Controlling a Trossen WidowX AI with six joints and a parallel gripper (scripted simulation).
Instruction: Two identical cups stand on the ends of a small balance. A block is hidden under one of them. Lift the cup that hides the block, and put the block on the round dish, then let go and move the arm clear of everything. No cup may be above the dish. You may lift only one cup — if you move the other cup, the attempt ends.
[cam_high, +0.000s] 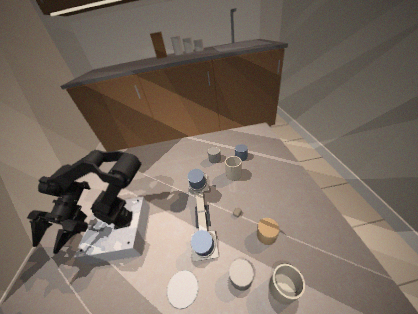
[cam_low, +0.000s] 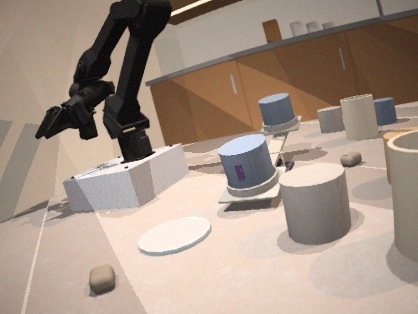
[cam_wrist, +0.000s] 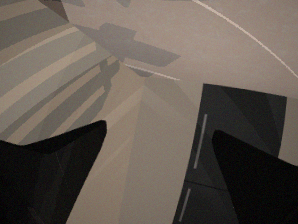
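Note:
One blue cup (cam_high: 202, 243) (cam_low: 248, 162) stands upside down on the balance end nearer the dish, with a purple mark on its side. The identical cup (cam_high: 196, 179) (cam_low: 277, 109) stands on the far end. The balance beam (cam_high: 201, 212) (cam_low: 277, 145) looks tilted, the dish-side end lower and the far end raised. No block shows; what is under either cup is hidden. The white round dish (cam_high: 182, 289) (cam_low: 175, 235) is bare. My gripper (cam_high: 45, 248) (cam_low: 42, 137) (cam_wrist: 160, 131) is open and empty, raised beyond the arm's base, well away from the balance.
A grey cylinder (cam_high: 241, 274) (cam_low: 317, 205) stands near the dish, beside a large open beige cup (cam_high: 287, 283) (cam_low: 407, 200). An orange cylinder (cam_high: 268, 231) and a small stone (cam_high: 237, 212) (cam_low: 351, 159) lie beyond. Several cylinders stand past the balance's far end. Another stone (cam_low: 102, 279) lies nearer the exterior camera.

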